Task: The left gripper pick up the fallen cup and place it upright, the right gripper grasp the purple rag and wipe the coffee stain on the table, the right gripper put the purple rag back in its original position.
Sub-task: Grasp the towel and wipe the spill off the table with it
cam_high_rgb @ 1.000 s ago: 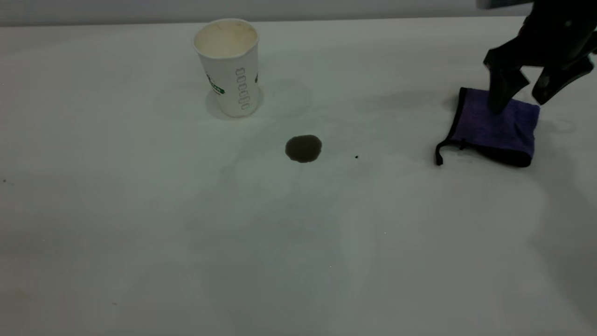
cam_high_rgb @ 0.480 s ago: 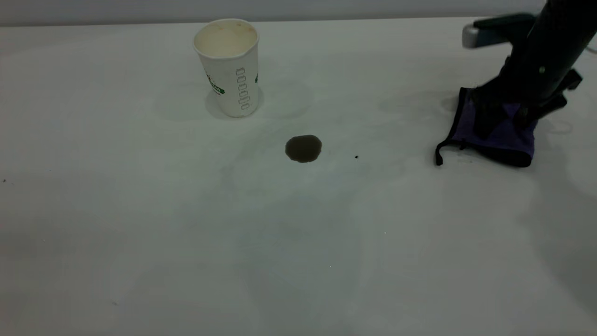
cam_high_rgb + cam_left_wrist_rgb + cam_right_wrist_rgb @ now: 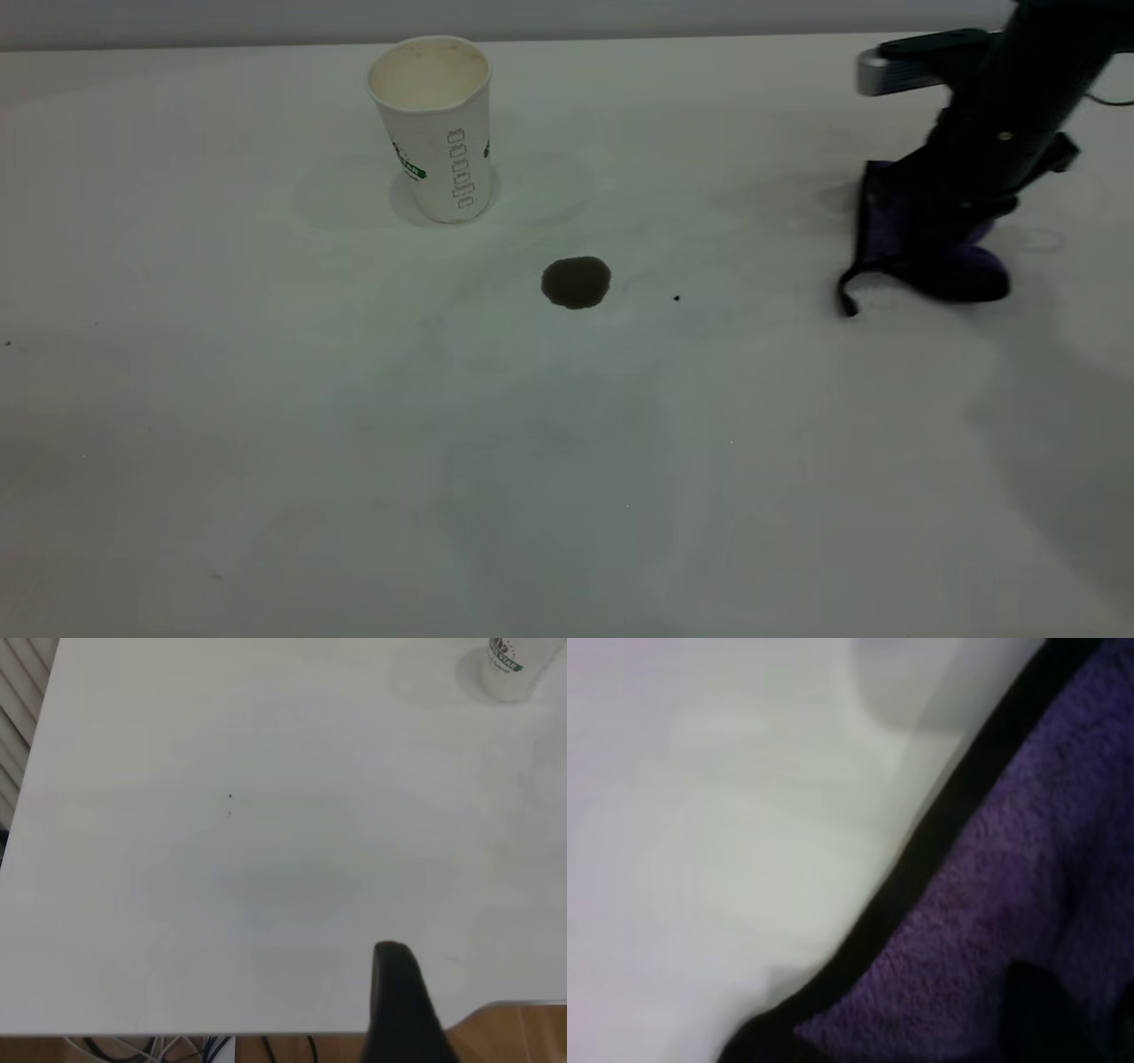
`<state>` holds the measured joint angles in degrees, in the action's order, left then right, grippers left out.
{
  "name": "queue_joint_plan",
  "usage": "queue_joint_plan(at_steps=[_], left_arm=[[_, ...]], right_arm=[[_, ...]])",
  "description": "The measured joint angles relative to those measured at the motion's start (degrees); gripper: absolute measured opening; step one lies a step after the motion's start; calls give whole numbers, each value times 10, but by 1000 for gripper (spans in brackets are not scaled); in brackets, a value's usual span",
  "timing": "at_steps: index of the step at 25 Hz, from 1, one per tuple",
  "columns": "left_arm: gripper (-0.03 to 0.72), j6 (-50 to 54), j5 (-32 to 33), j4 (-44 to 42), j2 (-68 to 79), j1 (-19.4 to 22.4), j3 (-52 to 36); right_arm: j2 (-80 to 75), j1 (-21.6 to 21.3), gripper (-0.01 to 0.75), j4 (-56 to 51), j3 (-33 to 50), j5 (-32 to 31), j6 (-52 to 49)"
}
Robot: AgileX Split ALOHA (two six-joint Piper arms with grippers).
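The white paper cup (image 3: pixel 431 124) stands upright at the table's (image 3: pixel 266 425) far left-centre; it also shows in the left wrist view (image 3: pixel 514 665). The dark brown coffee stain (image 3: pixel 576 282) lies in the middle, to the right of and nearer than the cup. At the right, my right gripper (image 3: pixel 943 232) is down on the purple rag (image 3: pixel 970 264) and shut on it. The rag is bunched up under the jaws and its black loop tail (image 3: pixel 846 297) trails to the left. The right wrist view shows purple cloth (image 3: pixel 1010 895) on the right and white table on the left. My left gripper (image 3: pixel 399 992) hangs over the table's edge, away from the cup.
A tiny black speck (image 3: pixel 677 299) lies on the table to the right of the stain. The bare table stretches between the stain and the rag. In the left wrist view the table's edge (image 3: pixel 266 1034) shows, with cables (image 3: pixel 177 1050) below it.
My right gripper came down onto the flat rag and closed. The rag is now bunched narrower, its left edge raised, and shifted slightly.
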<state>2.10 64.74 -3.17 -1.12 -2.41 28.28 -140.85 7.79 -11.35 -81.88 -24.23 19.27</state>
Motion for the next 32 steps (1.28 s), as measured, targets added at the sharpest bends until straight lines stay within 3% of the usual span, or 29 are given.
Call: queue_joint_plan(at_steps=[9,15,19,25,32], left_arm=[[513,0,0,0,0,0,0],[513,0,0,0,0,0,0],[513,0,0,0,0,0,0],[513,0,0,0,0,0,0],[513,0,0,0,0,0,0]], right_arm=[[-10,176,69,-50,-88,-106,2],[-12,285,69,-55,-124,-98,-29],[-17,333,69,-55,-148,-81,-45],[-58,349,69,-56,-193,-43,-59],[-99,299,65,-61,-222,-39,-80]])
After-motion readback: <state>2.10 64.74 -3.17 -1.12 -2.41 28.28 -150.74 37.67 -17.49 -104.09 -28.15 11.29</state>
